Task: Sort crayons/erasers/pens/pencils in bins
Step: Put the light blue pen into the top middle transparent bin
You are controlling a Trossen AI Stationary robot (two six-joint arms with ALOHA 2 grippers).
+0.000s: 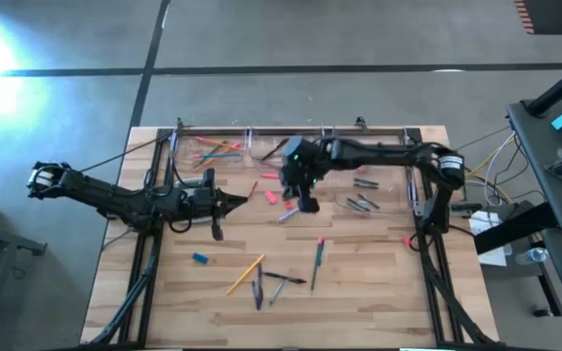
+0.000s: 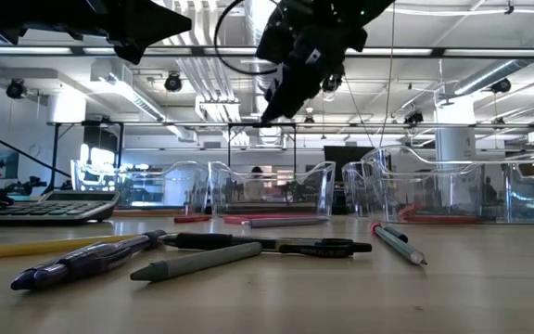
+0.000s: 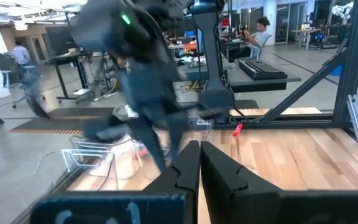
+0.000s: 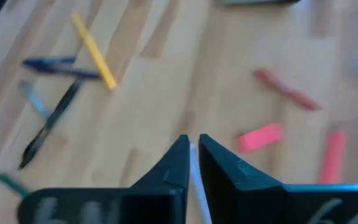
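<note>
Right jaws (image 4: 193,152) hovering over pale pen (image 4: 199,190), pink eraser (image 4: 260,137) just beside.

Bins (image 1: 261,146) line the table's (image 1: 379,273) far edge, pencils (image 1: 218,151) in the left one, pens (image 1: 364,182) in the right. Loose pens (image 1: 281,281) lie near the front edge, erasers (image 1: 271,196) mid-table.

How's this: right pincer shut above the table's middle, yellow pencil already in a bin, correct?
No. The yellow pencil lies loose on the table, outside the bins, as the high view shows. The right pincer is shut above the middle.
</note>
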